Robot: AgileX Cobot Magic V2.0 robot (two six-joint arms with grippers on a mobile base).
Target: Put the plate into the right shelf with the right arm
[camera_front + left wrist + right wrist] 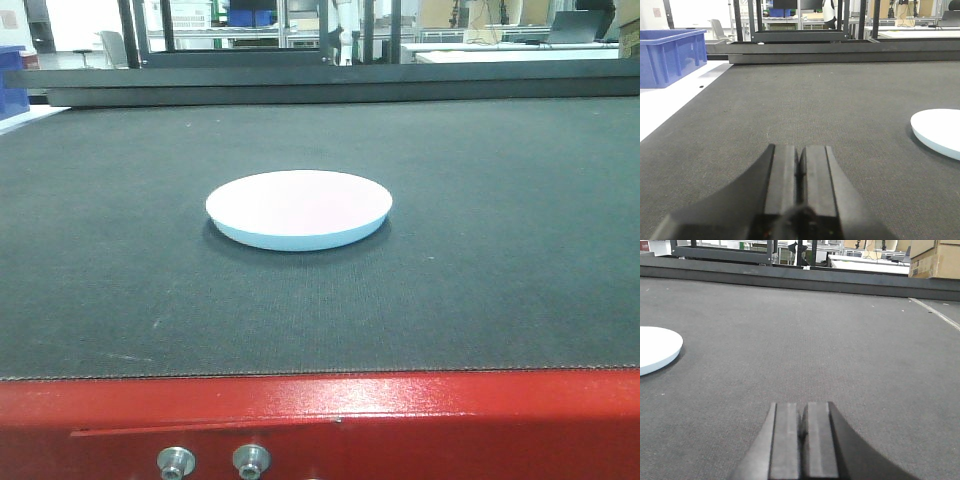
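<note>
A round white plate (299,208) with a pale blue rim lies flat on the dark grey mat in the middle of the table. It shows at the right edge of the left wrist view (939,131) and at the left edge of the right wrist view (656,347). My left gripper (800,150) is shut and empty, low over the mat, well left of the plate. My right gripper (801,407) is shut and empty, low over the mat, well right of the plate. No shelf stands on the table.
A blue plastic crate (670,56) stands on a white surface off the mat's left side. A raised dark ledge (340,85) runs along the mat's far edge. A red frame (320,425) borders the near edge. Cardboard boxes (935,259) stand at the far right.
</note>
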